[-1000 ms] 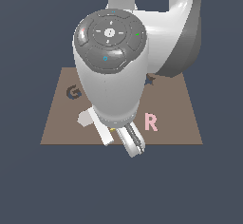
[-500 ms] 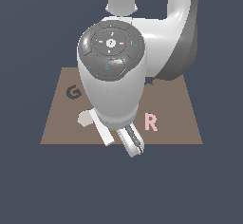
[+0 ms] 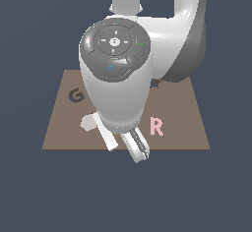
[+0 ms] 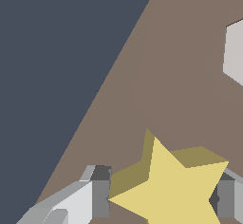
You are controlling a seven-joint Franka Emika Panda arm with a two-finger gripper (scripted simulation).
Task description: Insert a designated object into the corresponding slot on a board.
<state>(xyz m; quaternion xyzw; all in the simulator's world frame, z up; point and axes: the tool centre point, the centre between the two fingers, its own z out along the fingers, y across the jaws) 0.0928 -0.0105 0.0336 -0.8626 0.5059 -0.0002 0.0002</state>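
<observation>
Over the last second the arm's big wrist housing has sunk slightly away from the exterior camera while the tool [image 3: 129, 147] stays low at the near edge of the board [image 3: 182, 128], so I judge the grasp made and the lift still to come. The wrist view bears this out: the tool's two fingers [image 4: 97, 194] sit against opposite sides of the yellow star [image 4: 171, 187], clamped on it, with the star flat over the brown board close to its edge. A star has no real long axis (five like points); it lies face-up, one point aimed away from the tool across the board and two side points toward the fingers. The slot [image 3: 156, 83] peeks out dark behind the arm, well apart from the star, so carrying remains. The pink R [image 3: 156, 126] lies near the tool.
</observation>
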